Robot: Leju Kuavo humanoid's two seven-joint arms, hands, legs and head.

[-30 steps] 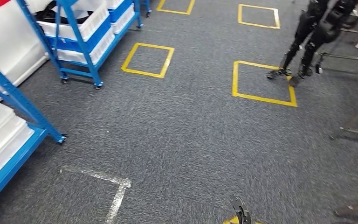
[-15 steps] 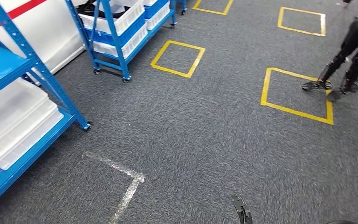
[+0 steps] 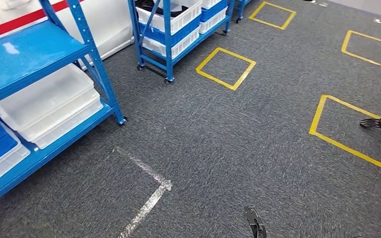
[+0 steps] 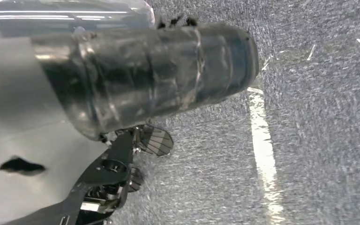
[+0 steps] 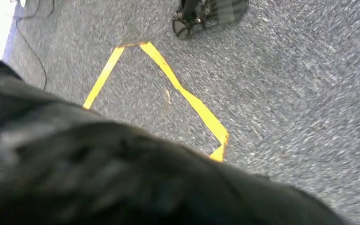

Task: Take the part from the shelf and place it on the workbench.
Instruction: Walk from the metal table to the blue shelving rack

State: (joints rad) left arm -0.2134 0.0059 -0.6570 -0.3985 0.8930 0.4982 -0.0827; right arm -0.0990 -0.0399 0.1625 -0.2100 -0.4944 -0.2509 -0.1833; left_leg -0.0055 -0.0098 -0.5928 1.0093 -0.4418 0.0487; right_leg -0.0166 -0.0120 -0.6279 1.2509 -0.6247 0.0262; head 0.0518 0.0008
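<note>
Grey carpet (image 3: 238, 139) spreads under a blue shelf (image 3: 39, 54) holding clear bins (image 3: 49, 106); a second rack (image 3: 171, 29) may hold the dark part. The left hand (image 4: 136, 75) and right hand (image 5: 98, 178) are hard to make out, their grip unreadable.

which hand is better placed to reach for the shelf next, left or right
Left, tentatively. In the head view the blue shelf with its clear bins stands on the robot's left side across the grey carpet. How either hand is set can't be read from the wrist views, and the part itself isn't identifiable yet.
</note>
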